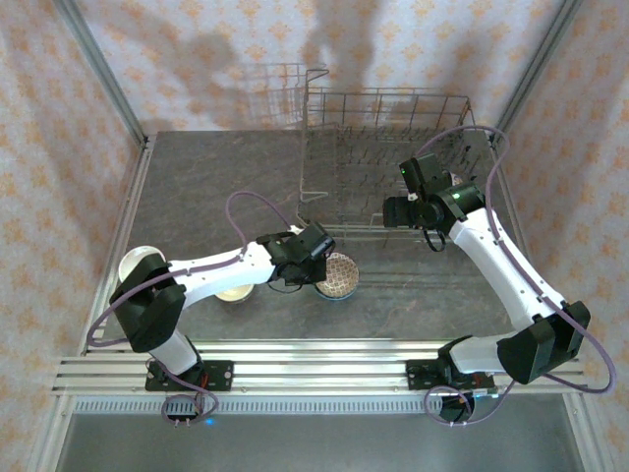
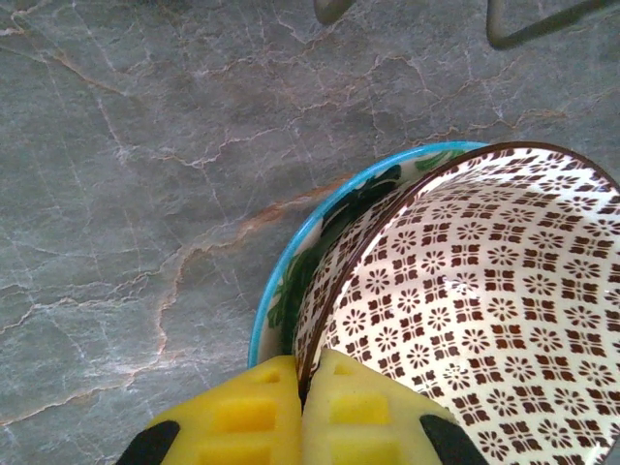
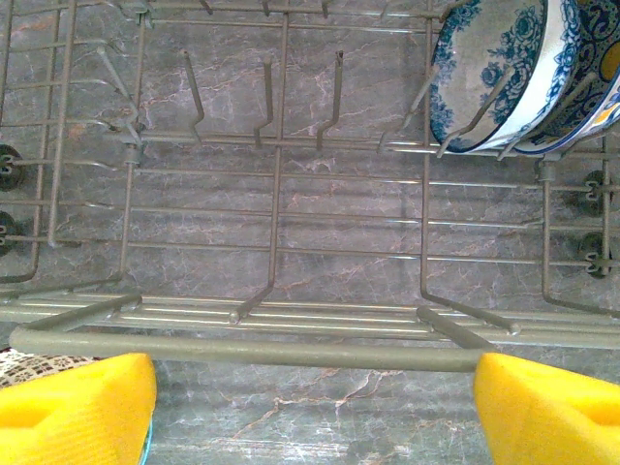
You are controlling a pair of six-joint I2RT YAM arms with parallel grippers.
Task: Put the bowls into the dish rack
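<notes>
Rim caught.
My left gripper clamps the patterned bowl; my right gripper gapes empty at the dish rack.

The tabletop is bare from its far-left corner to mid-left, open passage. The dish rack fills the far-right part; its near rail bars low entry, most tines stand free, two blue-white bowls block one end. A patterned bowl is at the near middle, a cream bowl and white bowl at the near left

Patterned bowl partly beyond frame edge
</notes>
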